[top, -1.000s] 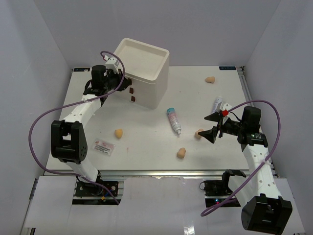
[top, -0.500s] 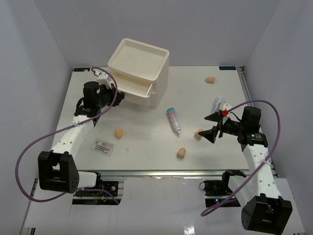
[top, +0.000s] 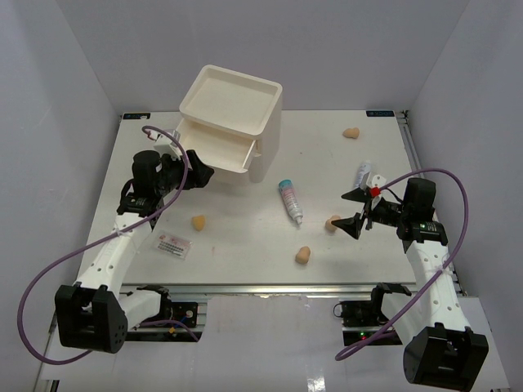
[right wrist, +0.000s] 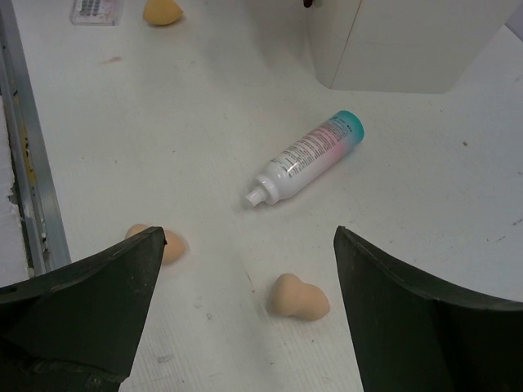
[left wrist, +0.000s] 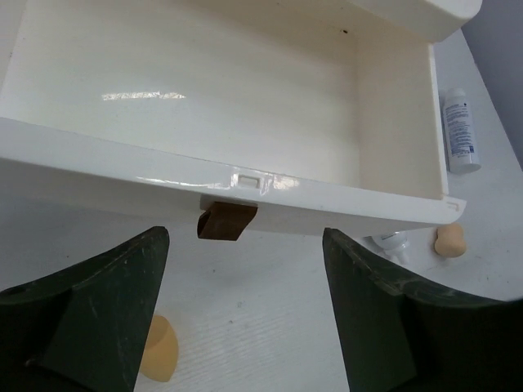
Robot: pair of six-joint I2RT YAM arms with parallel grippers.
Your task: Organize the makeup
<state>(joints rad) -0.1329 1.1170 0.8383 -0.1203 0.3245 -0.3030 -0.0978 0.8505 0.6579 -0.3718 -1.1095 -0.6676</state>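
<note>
2 arms outstretched — left hand and right hand both wide open, empty

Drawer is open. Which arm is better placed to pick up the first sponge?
Right. Its open gripper hangs over a sponge that lies between its fingers in the wrist view. The left gripper sits at the drawer front.

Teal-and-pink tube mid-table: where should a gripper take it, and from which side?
Probably the tube across its round midsection, coming from above with jaws straddling its long axis: it lies flat and slanted, table bare on both sides; the narrow nozzle end may slip.
</note>
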